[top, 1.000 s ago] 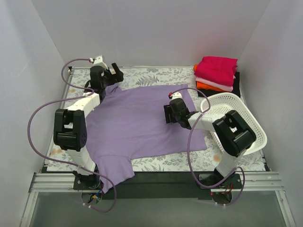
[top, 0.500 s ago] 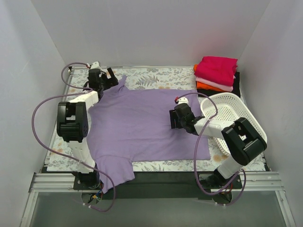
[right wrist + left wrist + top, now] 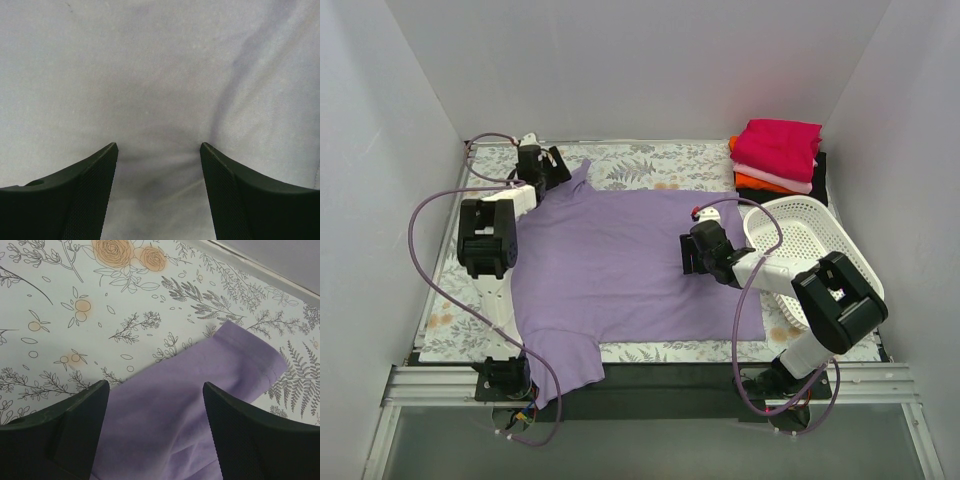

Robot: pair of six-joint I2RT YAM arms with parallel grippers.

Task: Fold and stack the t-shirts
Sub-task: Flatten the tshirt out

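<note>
We count five t-shirts: one lavender t-shirt (image 3: 620, 265) spread open and four folded ones stacked in the far right corner of the table (image 3: 650, 160), which has a floral cover. From the top down, the stack is the magenta shirt (image 3: 778, 143), the pale pink shirt (image 3: 788, 180), the orange shirt (image 3: 756, 183) and the black shirt (image 3: 821, 172). There is also one white basket (image 3: 817, 240), tilted at the right edge just in front of the stack, and there are two arms. The left gripper (image 3: 556, 163) reaches to the far left corner. In its wrist view the left gripper (image 3: 155, 390) has its jaws standing well apart, with the far sleeve (image 3: 235, 365) lying loose on the floral cover between and beyond them, and nothing is pinched. The right gripper (image 3: 688, 255) is low over the right half of the lavender shirt, near the basket. In its own wrist view the right gripper (image 3: 159, 147) is parted to a middling width and holds nothing. The cloth puckers in soft creases between the fingers (image 3: 80, 190), so the tips seem to press on it, though we cannot be sure of the contact. The lavender shirt lies mostly flat and sideways across the middle of the table, its straight hem (image 3: 752, 290) toward the basket. One sleeve points to the far left corner, and the near sleeve (image 3: 565, 365) hangs over the front edge by the left arm's base.
</note>
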